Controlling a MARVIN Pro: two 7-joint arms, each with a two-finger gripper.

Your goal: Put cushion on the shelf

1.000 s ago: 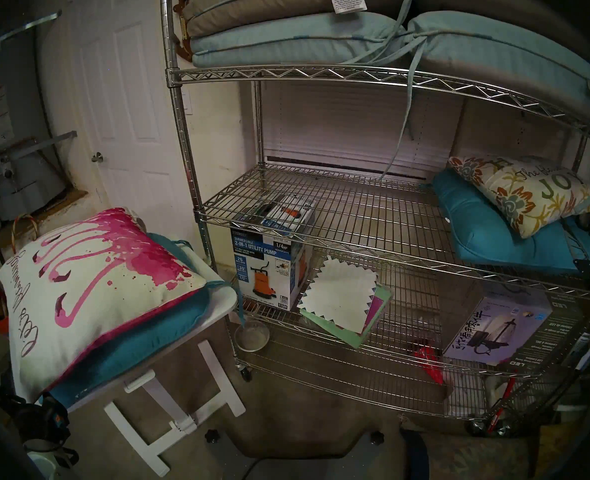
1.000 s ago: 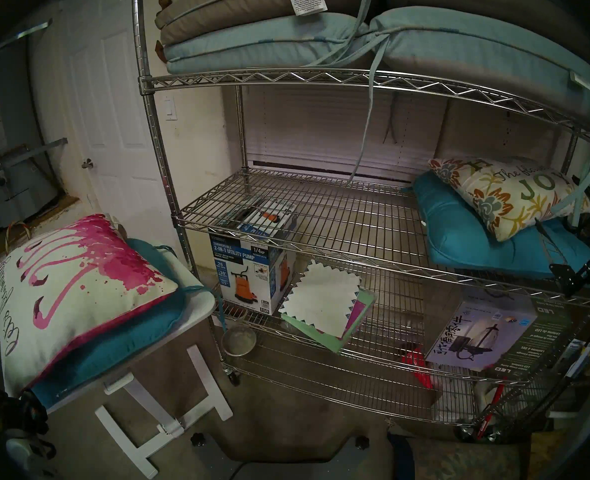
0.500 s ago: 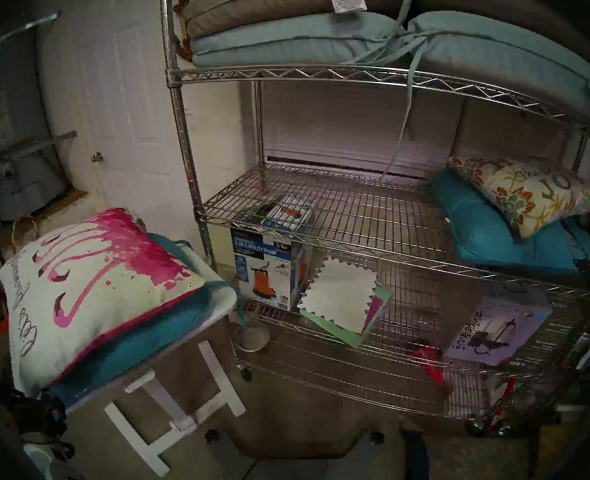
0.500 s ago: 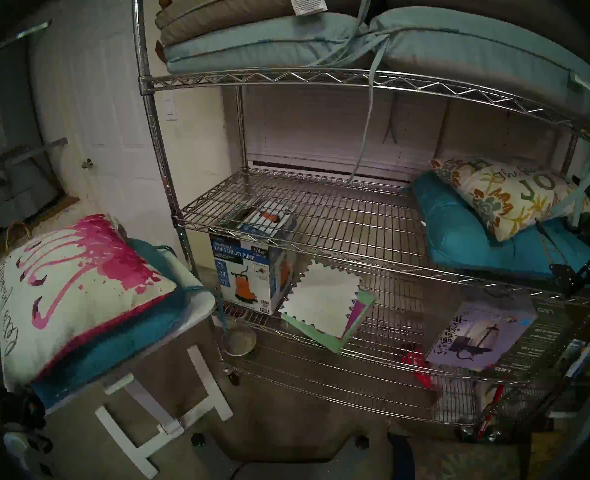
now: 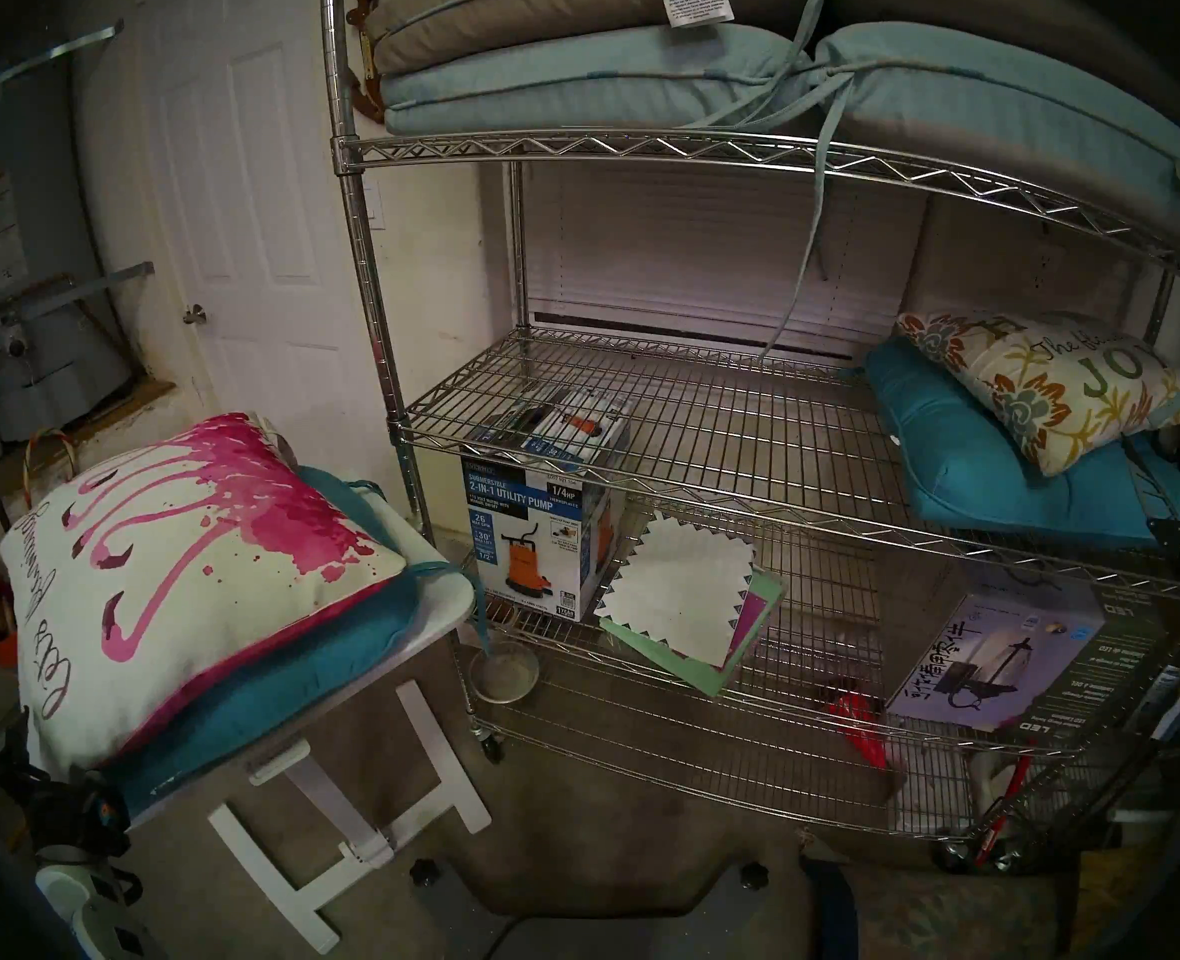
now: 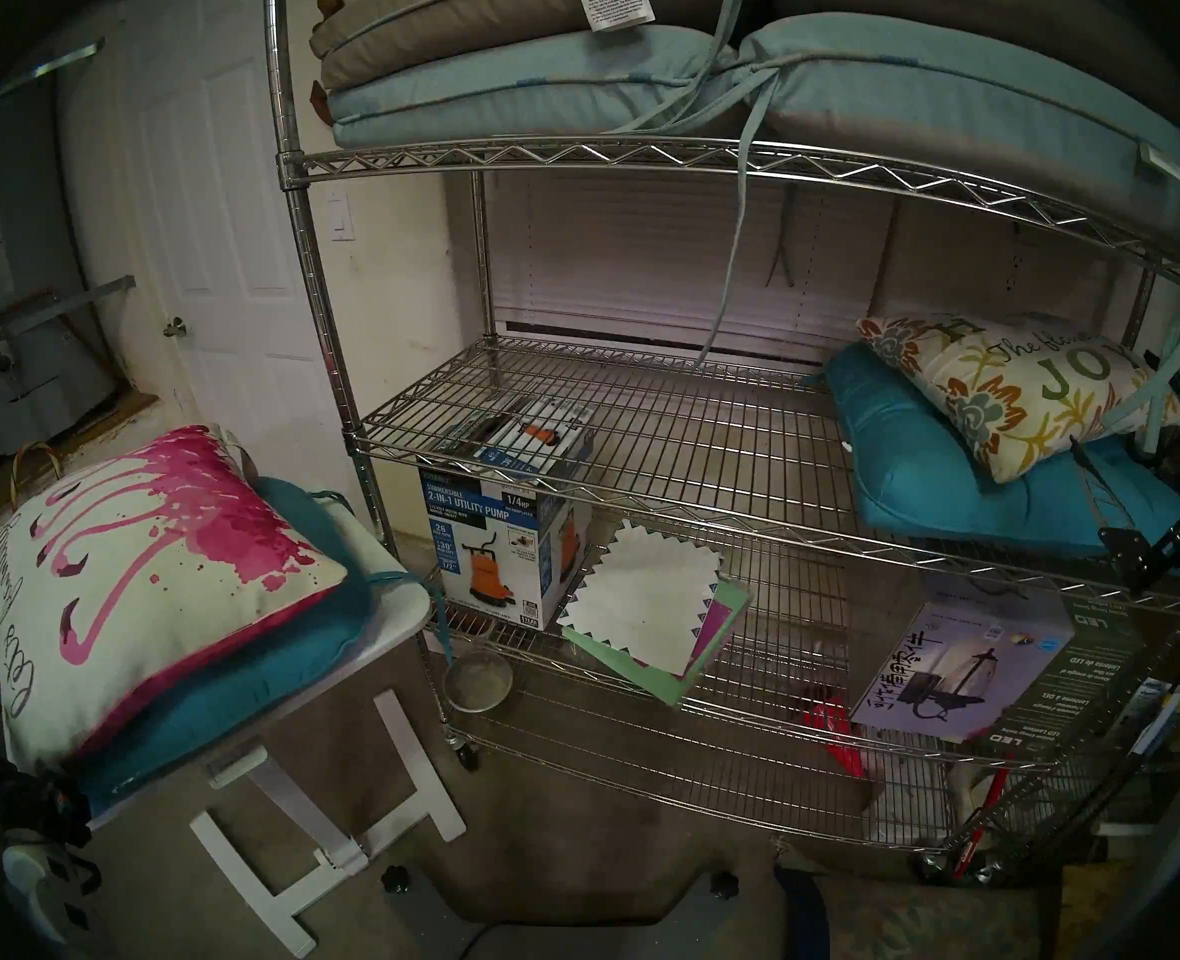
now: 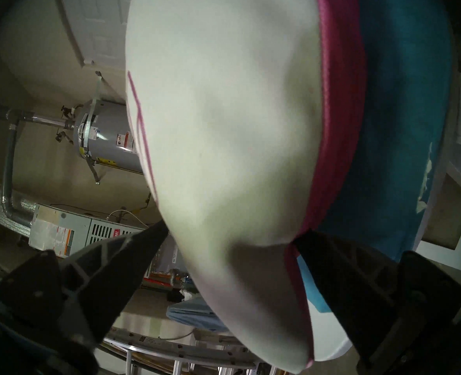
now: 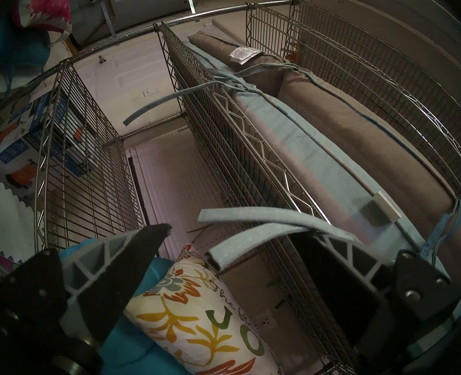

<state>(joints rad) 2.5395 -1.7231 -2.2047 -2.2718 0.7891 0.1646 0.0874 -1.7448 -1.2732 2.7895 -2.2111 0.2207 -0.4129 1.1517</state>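
— Shifted since 1 second back: the flamingo cushion (image 5: 185,577) has its near corner lifted a little and has moved slightly left, and the left gripper (image 5: 81,810) at that corner sits a touch higher in the head view.

— And where is that cushion lying?

— On top of a teal cushion (image 5: 282,688), both on the small white bench (image 5: 445,591) just left of the shelf (image 5: 642,149). Nothing on the shelf has changed place.

— What is the left gripper doing?

— Its 2 fingers (image 7: 121,260) are spread wide with the cushion's white-and-pink corner between them — 1 finger on the white face, the other by the pink seam where the teal cushion begins. Whether they press the fabric I cannot tell.

— The right one?

— The right gripper (image 8: 232,247) stands wide open and holds nothing. It is at the right end of the shelf's middle tier, beside the floral "JOY" pillow (image 8: 202,317) that rests on another teal cushion (image 5: 989,480). A pale blue tie strap (image 8: 264,217) from the seat pads (image 5: 573,72) on the tier above hangs across its view.

— Below that?

— A utility pump box (image 5: 538,529) and a lantern box (image 5: 1003,654), both unmoved.
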